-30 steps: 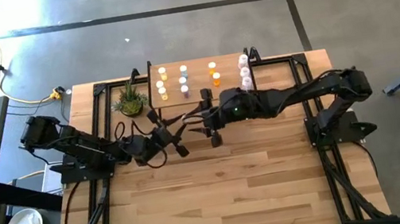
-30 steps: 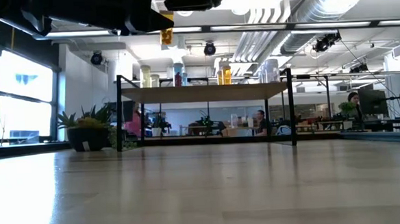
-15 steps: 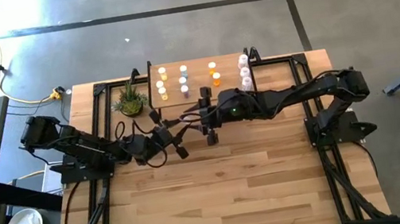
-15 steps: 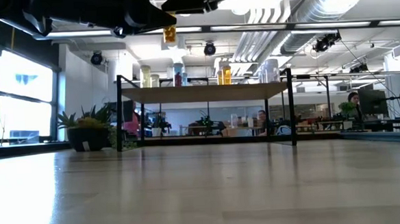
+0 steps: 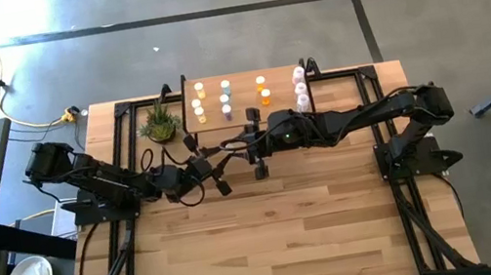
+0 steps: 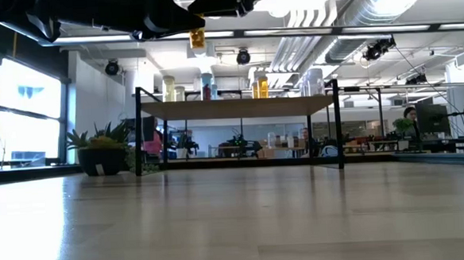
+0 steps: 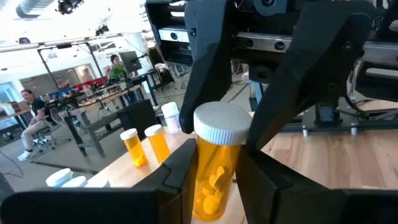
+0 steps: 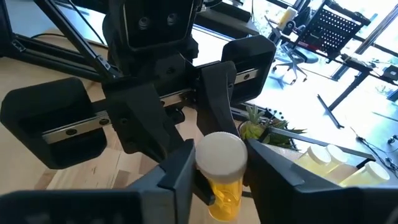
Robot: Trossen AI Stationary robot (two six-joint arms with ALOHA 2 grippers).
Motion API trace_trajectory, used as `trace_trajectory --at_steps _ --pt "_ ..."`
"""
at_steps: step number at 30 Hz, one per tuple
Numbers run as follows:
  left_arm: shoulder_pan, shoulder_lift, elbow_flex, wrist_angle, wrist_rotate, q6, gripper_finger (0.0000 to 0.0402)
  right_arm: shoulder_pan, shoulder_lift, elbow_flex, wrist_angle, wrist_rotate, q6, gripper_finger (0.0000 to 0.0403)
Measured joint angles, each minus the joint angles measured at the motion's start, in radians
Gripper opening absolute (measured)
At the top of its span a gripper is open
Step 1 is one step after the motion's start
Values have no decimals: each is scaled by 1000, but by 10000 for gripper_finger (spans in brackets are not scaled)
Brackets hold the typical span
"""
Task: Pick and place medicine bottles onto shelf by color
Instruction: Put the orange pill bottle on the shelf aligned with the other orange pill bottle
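A yellow-orange medicine bottle (image 7: 216,168) with a white cap is held in the air above the table's middle, between both grippers. My left gripper (image 5: 229,168) comes from the left and my right gripper (image 5: 253,160) from the right, each shut on the bottle. In the low view the bottle (image 6: 198,39) hangs below the dark grippers, higher than the shelf. The shelf (image 5: 280,92) stands at the far edge with yellow, pale blue, orange and pinkish-white bottles standing in rows on it. My left gripper pinches the bottle's body (image 7: 205,186) between its two fingers (image 7: 181,177), below the cap, reaching in level from the table's left. The bottle stands upright, cap up, clear of the table. My right gripper has its two fingers (image 8: 180,171) on either side of the white cap (image 8: 219,152), slanting down from the table's right. Its fingers also show in the left wrist view (image 7: 202,81), flanking the cap.
A small green potted plant (image 5: 159,123) stands left of the shelf, also showing in the low view (image 6: 98,149). The shelf's black legs (image 6: 140,131) rise from the far part of the table. Bare wooden tabletop (image 5: 290,229) lies near the front.
The bottle has risen a little and shifted slightly sideways in the low view. My right arm has stayed almost where it was. My left arm has stayed where it was.
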State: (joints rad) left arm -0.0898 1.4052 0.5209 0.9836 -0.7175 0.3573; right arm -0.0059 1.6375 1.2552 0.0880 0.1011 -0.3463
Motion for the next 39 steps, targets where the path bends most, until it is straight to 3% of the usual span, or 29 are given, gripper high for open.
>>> trace_trajectory --at_steps 6,14,25,31,39 --pt "0 0 0 0 -1 4 86 0 0 0 -2 0 6 90" --pt "0 0 0 0 0 4 89 0 0 0 -2 0 20 97" --pt "0 0 1 0 32 15 173 0 -4 0 2 18 28 95" --pt "-12 -17 2 0 -94 61 206 -1 -47 0 -4 109 27 95" --pt "-49 -63 2 -20 -237 139 204 -2 -156 0 -19 168 19 95"
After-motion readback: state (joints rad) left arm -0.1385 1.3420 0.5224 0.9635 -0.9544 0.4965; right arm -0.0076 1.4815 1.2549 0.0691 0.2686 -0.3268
